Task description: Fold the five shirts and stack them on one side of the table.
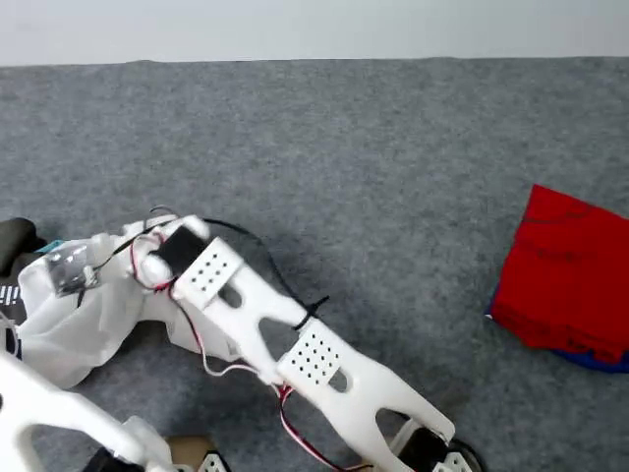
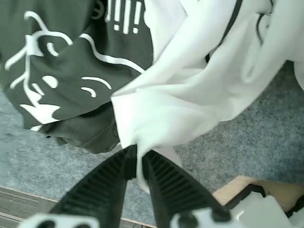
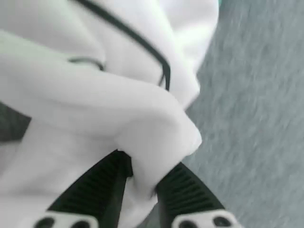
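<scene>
A crumpled white shirt (image 1: pixel 69 329) lies at the table's left side. My right gripper (image 3: pixel 142 178) is shut on a fold of the white shirt (image 3: pixel 95 95); in the high view its arm stretches from the front centre to the shirt, with the right gripper (image 1: pixel 133 264) at the shirt's top. My left gripper (image 2: pixel 137 159) is shut on an edge of the white shirt (image 2: pixel 190 95). A dark shirt (image 2: pixel 61 61) with white print lies partly under it, and the dark shirt (image 1: pixel 15 241) pokes out at the far left edge. A folded red shirt (image 1: pixel 570 270) rests on a blue shirt (image 1: pixel 600 361) at the right.
The grey felt table top (image 1: pixel 373 157) lies bare across the middle and back. My left arm (image 1: pixel 49 408) crosses the front left corner. A wooden piece (image 2: pixel 237 187) sits near the left gripper's base. The table's front edge (image 2: pixel 28 197) runs close to the dark shirt.
</scene>
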Robot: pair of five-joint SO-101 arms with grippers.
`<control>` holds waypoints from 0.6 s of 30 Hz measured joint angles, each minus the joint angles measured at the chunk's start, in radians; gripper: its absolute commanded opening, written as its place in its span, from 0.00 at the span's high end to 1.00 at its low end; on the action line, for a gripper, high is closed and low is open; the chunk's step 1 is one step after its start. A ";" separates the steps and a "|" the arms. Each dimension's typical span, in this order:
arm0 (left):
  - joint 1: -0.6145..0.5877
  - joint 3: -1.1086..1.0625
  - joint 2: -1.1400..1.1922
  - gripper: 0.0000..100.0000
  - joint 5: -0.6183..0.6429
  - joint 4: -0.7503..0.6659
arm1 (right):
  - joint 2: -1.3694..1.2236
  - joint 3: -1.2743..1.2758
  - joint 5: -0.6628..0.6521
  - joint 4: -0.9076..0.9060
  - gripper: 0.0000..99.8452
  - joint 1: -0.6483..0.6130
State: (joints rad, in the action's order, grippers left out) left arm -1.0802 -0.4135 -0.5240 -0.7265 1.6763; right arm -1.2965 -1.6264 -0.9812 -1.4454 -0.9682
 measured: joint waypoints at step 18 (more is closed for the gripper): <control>0.476 0.161 -0.390 1.00 0.368 0.003 | 0.376 -0.003 0.114 -0.293 0.99 0.373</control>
State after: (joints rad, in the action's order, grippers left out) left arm -0.6045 -0.2524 -0.9137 -0.3583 1.6794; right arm -0.9206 -1.6295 -0.8677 -1.7384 -0.5953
